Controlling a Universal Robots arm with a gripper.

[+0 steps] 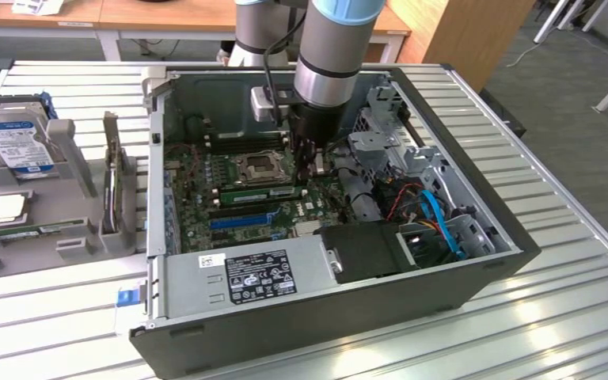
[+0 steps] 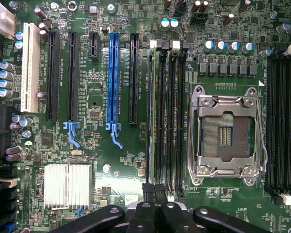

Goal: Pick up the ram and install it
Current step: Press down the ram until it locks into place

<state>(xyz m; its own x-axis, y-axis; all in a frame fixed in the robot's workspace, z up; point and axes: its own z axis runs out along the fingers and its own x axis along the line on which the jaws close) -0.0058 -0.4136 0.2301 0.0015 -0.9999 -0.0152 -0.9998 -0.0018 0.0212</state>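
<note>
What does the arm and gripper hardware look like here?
The silver-grey cylindrical arm has a light blue band near its upper end and a dark ring lower down. A black cable runs alongside to a small pale box at the wrist. Below it is the black gripper; in the wrist view its glossy black rounded links with round pivots show.

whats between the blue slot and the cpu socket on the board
In the wrist view, a black expansion slot and a bank of memory slots lie between the blue slot and the cpu socket.
</note>
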